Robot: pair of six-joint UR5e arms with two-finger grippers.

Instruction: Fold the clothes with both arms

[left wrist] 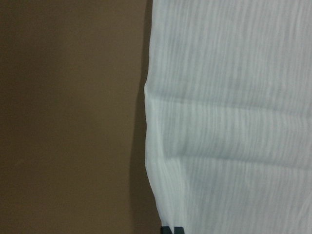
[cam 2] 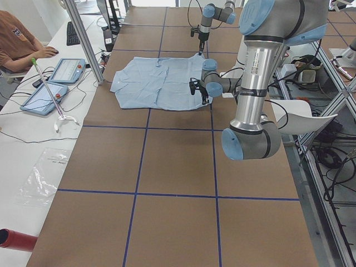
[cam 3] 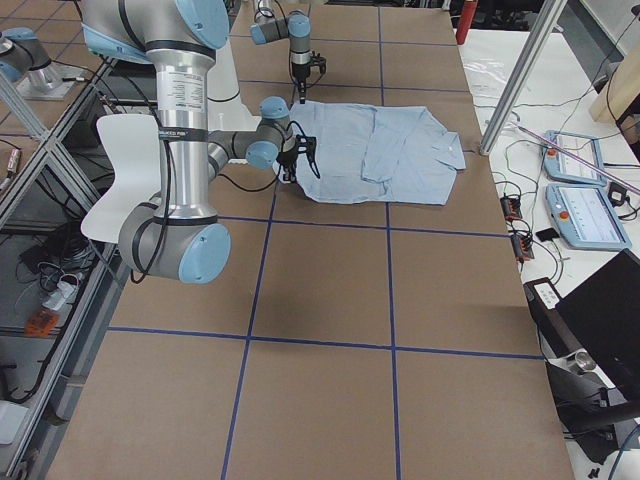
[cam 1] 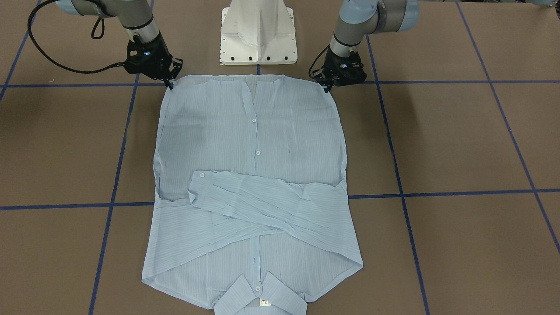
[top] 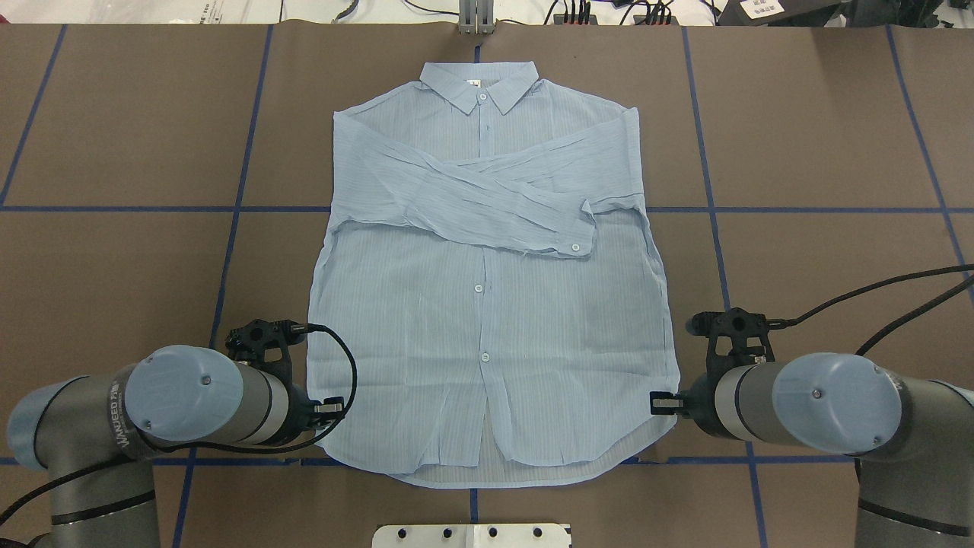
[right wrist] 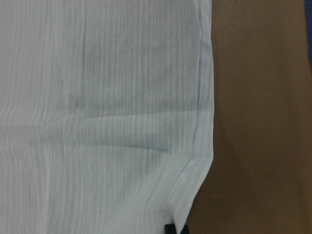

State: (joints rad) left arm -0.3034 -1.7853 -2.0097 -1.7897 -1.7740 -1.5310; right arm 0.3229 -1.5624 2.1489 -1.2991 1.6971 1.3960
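Overhead exterior: we see the shirt point(top: 487, 327) flat at frame centre, sleeves point(top: 494, 202) crossed, collar point(top: 479, 80) uppermost. Front-facing, left gripper point(cam 1: 327, 88) and right gripper point(cam 1: 169, 84) appear clenched on its hem corners point(cam 1: 318, 85). We judge thin cloth may slip, skewing the fold.

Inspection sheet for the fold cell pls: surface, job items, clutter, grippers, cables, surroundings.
surface: brown mat, blue tape grid.
job's things: shirt flat, front up, sleeves crossed over chest, collar far from robot.
clutter: nothing seen on mat.
grippers: left gripper and right gripper at hem corners, tips down; grip unclear.
cables: black cable loops off right wrist, beside shirt.
surroundings: person, tablets on side bench; white pedestal.
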